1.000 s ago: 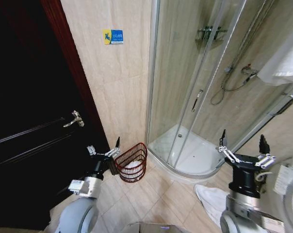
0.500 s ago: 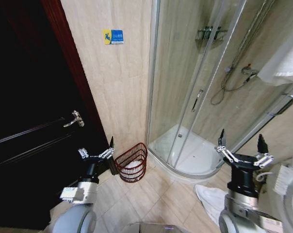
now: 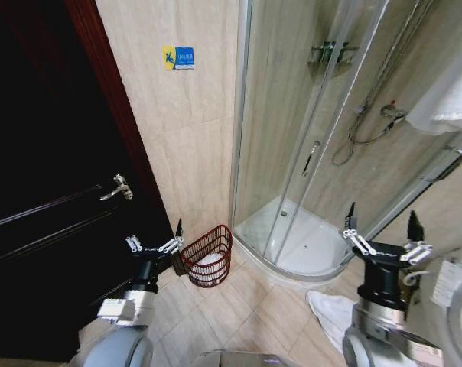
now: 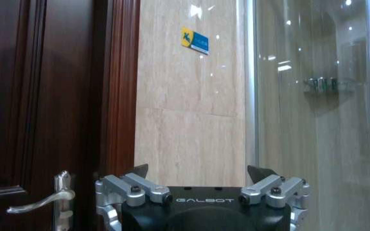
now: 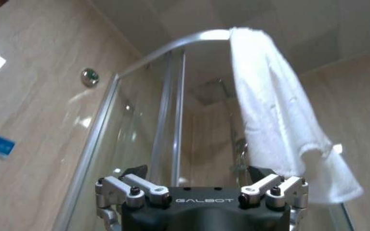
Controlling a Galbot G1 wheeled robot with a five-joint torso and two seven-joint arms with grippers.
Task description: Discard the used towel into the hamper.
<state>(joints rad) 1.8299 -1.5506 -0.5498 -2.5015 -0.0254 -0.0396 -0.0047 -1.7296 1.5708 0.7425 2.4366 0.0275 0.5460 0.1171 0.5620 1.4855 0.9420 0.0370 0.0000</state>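
White terry towel [image 5: 271, 110] is hanging over the shower rail, so the right gripper [image 3: 380, 235], gaping wide and empty, is needing to bunch it firmly before crossing to the hamper [image 3: 208, 255] beside the equally empty, splayed left gripper [image 3: 153, 244].

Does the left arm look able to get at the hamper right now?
Probably yes. The left gripper, open and empty, is just beside the hamper, which stands on the floor by the door. Nothing lies between them, and the rim is uncovered.
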